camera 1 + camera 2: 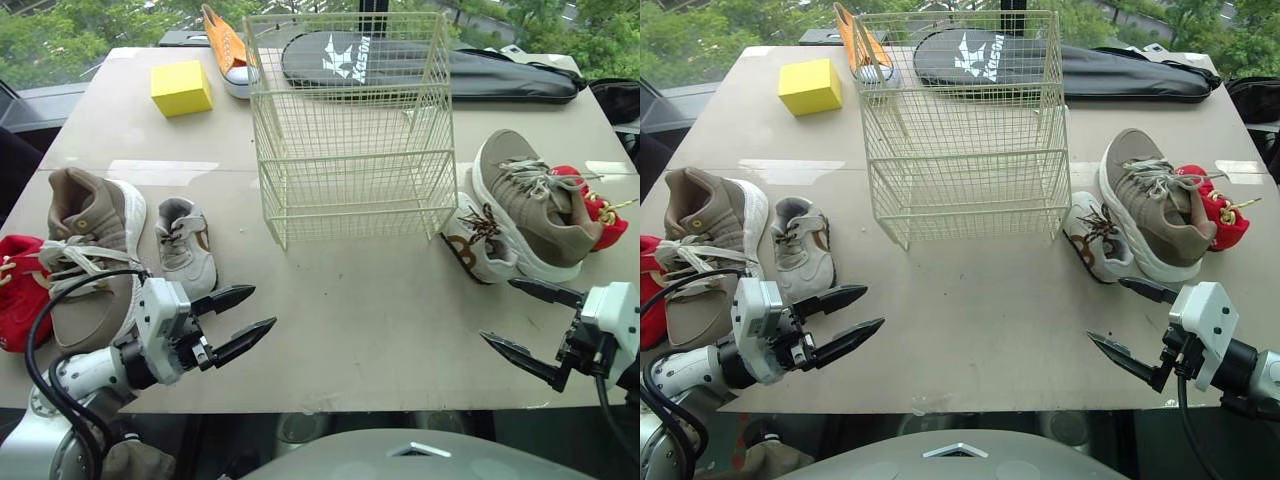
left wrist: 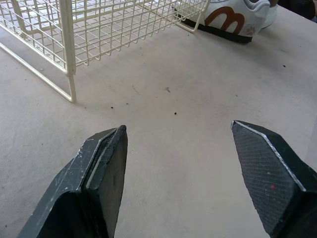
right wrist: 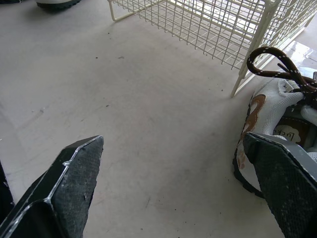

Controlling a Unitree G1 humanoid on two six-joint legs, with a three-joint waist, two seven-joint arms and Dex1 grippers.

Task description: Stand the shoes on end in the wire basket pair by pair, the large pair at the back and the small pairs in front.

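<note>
Daylight and green trees are showing beyond the far edge of the beige table [image 1: 360,330], and you are looking down on the wire basket [image 1: 350,130] standing empty at the table's middle; no shoe is loaded yet. The left end effector [image 1: 262,307] is hanging released, fingers spread, near the small grey shoe [image 1: 187,245]. The right end effector [image 1: 497,311] is likewise spread and gripping nothing, just short of the small white shoe [image 1: 478,240]. Count: you are working with seven shoes, namely two large tan shoes, left [image 1: 90,250] and right [image 1: 535,200], two small pale ones, two red shoes, left [image 1: 15,290] and right [image 1: 595,205], and one orange shoe [image 1: 228,45] behind the basket. Also one basket, one yellow block [image 1: 181,88] and one black bag [image 1: 430,65]. Risks, as judged: each pair is lying split across the two sides, so mismatching is likely. The right tan shoe is resting against the white shoe and over the red one, so lifting it may drag its neighbours. Loose laces may snag the wire, the light basket may slide when pushed, and shoes stood on end may topple.
</note>
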